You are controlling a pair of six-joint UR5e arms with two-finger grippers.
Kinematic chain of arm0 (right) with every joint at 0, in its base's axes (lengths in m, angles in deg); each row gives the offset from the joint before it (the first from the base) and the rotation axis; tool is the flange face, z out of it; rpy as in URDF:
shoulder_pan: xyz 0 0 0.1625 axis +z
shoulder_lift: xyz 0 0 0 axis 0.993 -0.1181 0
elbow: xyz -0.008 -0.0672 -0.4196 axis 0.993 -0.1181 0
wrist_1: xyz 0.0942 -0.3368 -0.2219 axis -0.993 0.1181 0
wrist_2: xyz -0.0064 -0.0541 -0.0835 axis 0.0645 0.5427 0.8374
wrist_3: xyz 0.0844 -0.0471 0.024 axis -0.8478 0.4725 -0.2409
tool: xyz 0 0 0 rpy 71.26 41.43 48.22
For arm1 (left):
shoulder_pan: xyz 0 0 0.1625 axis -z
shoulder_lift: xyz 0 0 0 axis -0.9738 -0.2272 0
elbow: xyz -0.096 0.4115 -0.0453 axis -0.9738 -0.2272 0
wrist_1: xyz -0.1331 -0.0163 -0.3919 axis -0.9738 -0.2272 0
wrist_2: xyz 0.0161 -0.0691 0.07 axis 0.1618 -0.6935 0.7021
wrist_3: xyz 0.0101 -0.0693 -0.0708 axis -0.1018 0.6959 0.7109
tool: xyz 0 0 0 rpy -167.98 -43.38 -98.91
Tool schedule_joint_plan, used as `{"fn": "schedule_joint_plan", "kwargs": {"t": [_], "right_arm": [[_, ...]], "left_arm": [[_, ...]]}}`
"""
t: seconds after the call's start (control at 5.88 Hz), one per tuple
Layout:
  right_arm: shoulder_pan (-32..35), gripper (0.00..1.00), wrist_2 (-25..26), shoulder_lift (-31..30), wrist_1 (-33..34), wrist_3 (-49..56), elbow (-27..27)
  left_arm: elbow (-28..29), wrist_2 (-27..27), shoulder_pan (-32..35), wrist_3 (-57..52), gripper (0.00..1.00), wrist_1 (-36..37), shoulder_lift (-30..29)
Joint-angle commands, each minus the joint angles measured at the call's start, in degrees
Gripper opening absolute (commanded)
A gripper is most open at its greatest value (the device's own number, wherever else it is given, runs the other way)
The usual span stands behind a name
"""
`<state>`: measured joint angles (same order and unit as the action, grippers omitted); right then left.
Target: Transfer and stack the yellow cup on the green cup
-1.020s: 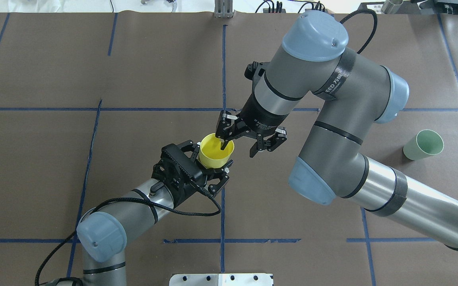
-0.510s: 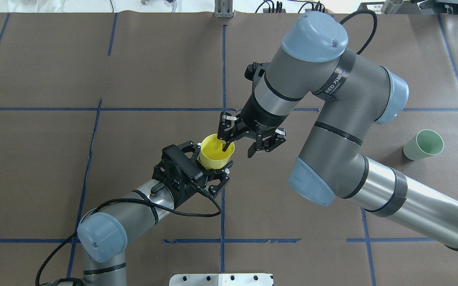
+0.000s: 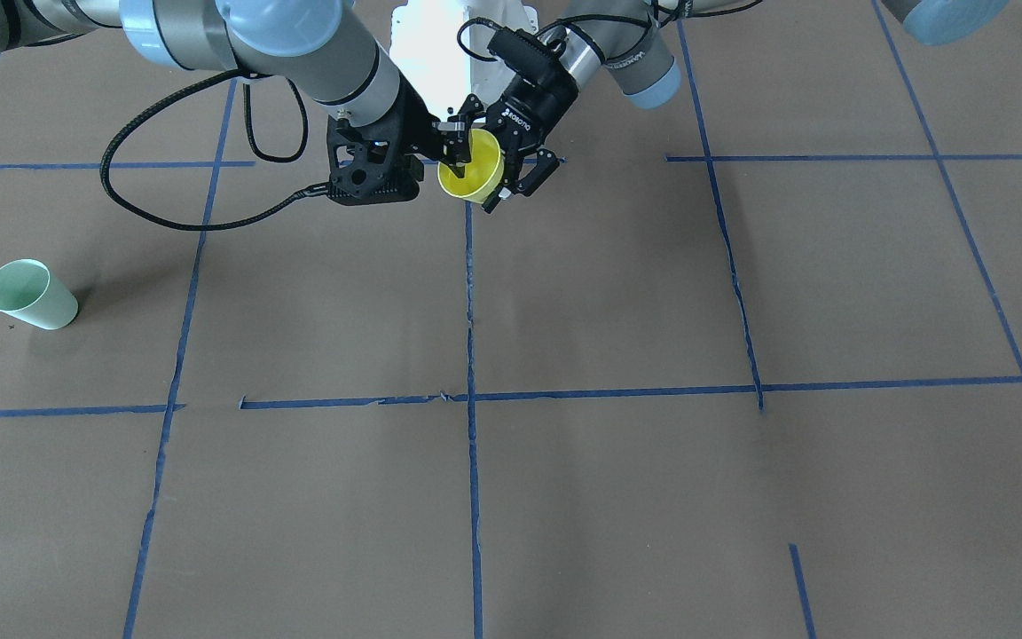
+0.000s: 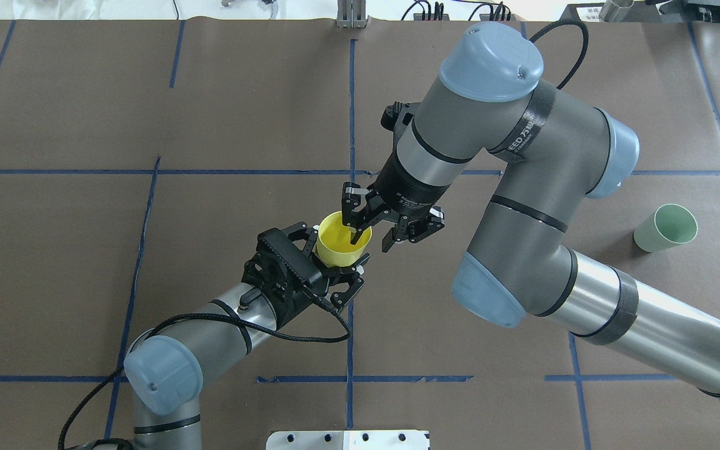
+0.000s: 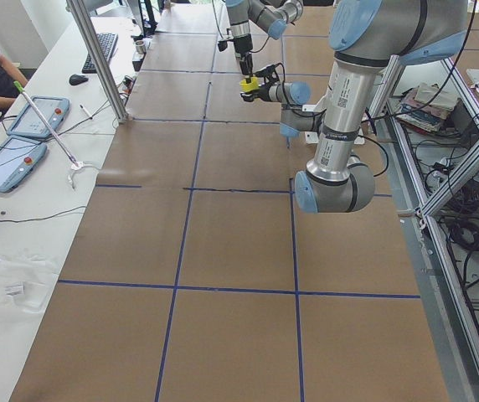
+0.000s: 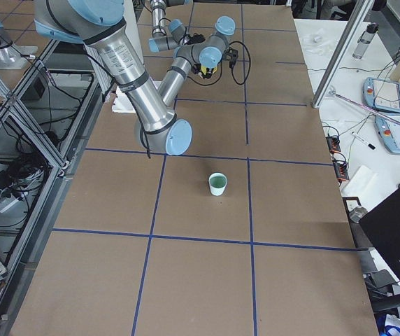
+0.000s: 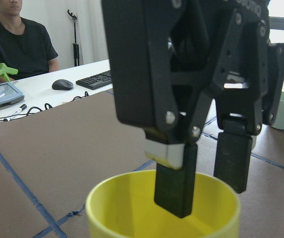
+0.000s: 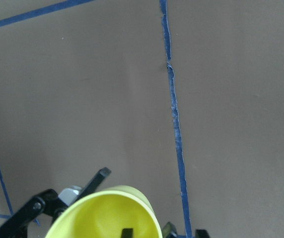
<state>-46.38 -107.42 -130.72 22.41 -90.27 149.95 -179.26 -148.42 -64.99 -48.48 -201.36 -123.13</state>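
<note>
Yellow cup [image 4: 337, 245], one; green cup [image 4: 665, 228], one.

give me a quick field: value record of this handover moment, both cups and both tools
yellow cup: upright, mouth up, held above the table near the centre
left tool: shut on the yellow cup's lower body
right tool: open, straddling the rim, one finger inside the yellow cup, the other outside
green cup: upright on the table, far on the robot's right, untouched
stack: not yet done
</note>
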Motion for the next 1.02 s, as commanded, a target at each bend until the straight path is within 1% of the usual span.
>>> {"fn": "schedule_joint_plan", "kwargs": {"t": [0.0, 0.17, 0.34, 0.51, 0.85], "right_arm": [[0.0, 0.0, -0.2, -0.1, -0.4, 0.0, 0.1], [0.0, 0.0, -0.2, -1.1, -2.6, -0.1, 0.1], [0.0, 0.0, -0.2, -1.4, -3.9, -0.4, 0.1], [0.1, 0.0, -0.3, -1.6, -4.0, -1.0, 0.1], [0.9, 0.0, -0.3, -1.6, -4.1, -2.8, 0.8]], "left_arm": [[0.0, 0.1, 0.0, 0.0, 0.7, 0.0, -0.3], [0.0, 0.1, 0.0, -0.1, 0.78, 0.1, -0.3], [0.1, 0.1, 0.0, 0.0, 0.84, 0.1, -0.3], [0.1, 0.1, 0.0, 0.4, 1.0, 0.0, -0.8], [0.0, 0.1, 0.0, 0.5, 1.0, 0.0, -0.9]]}}
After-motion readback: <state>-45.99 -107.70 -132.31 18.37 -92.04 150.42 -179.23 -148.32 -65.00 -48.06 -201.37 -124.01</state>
